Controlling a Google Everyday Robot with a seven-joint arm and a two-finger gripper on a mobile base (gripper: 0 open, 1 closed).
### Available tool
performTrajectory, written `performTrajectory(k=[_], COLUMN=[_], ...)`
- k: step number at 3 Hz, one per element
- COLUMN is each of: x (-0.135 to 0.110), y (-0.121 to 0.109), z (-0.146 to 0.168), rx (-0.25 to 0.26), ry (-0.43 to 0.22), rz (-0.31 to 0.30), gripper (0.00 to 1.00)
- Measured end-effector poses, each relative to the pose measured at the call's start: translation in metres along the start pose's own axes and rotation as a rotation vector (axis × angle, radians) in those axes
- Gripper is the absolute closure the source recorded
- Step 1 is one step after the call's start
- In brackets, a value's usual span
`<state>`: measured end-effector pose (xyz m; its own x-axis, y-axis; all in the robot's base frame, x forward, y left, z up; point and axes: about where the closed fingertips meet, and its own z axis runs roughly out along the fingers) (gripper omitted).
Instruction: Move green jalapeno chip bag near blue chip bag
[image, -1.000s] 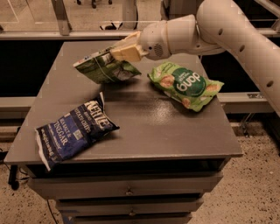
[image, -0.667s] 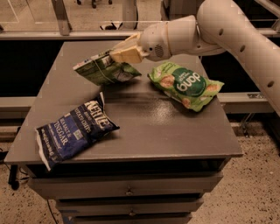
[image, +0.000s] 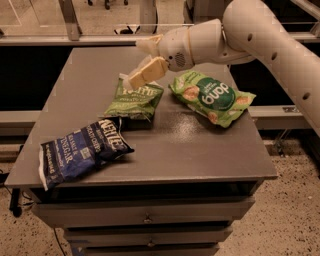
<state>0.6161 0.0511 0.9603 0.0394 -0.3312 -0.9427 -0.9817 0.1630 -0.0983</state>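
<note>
Claw (image: 138, 62) spread; green jalapeno chip bag (image: 133, 101) just below

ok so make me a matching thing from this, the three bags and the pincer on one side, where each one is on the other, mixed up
Things:
1. green jalapeno chip bag
2. blue chip bag
3. bright green dang bag
4. pincer

Places:
A. front left of the table, by its edge
B. at the far end of the smallest bag
C. back right of the table
D. middle of the table, between the other two bags

Pairs: 1-D, 2-A, 3-C, 4-B
</note>
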Motion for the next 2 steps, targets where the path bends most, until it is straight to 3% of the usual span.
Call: performTrajectory(k=[2], x=[0.0010], y=[0.0005], z=[0.0077], rx=[0.009], ry=[-0.026], rz=[-0.009], gripper=[0.00])
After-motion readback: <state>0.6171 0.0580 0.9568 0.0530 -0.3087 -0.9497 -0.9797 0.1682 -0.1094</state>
